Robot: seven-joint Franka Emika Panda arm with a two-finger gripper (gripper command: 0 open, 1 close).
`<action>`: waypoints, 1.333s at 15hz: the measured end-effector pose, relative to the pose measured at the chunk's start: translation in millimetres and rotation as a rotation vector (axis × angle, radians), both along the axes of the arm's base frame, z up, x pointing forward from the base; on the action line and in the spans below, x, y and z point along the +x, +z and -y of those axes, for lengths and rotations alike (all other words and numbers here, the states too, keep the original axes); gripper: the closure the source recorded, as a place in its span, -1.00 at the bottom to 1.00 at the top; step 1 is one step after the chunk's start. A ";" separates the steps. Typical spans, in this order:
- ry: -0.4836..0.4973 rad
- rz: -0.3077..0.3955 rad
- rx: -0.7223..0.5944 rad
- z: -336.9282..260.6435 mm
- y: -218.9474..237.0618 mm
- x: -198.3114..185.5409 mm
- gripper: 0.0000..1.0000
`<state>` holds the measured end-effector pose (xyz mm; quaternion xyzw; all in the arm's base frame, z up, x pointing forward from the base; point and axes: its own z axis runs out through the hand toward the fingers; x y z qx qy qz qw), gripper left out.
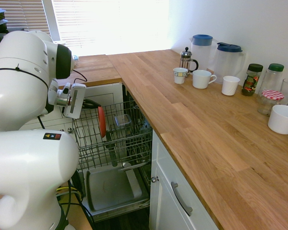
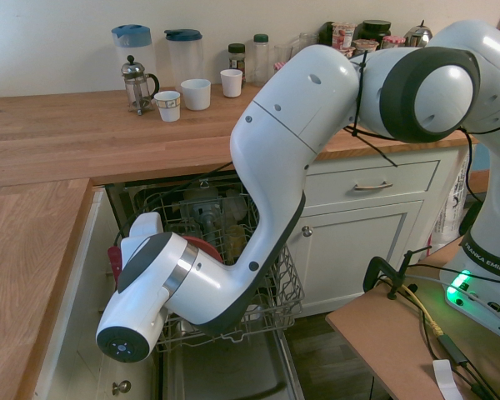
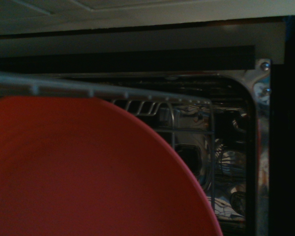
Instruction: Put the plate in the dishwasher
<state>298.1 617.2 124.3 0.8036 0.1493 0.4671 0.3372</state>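
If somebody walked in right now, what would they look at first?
Probably the big white robot arm reaching over from the low brown table into the open dishwasher. Next, the bright red plate, standing on edge in the pulled-out wire rack, held in the arm's jaws. After that, the cups, the jars and the two blue-lidded jugs lined up by the wall.
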 end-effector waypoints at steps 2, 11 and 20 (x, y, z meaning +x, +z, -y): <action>-0.008 0.003 0.017 -2.1 -2.1 0.4 -1.00; 0.020 -0.019 0.076 -11.5 -0.3 -0.6 -1.00; 0.054 -0.040 0.097 -28.7 22.9 -28.3 -1.00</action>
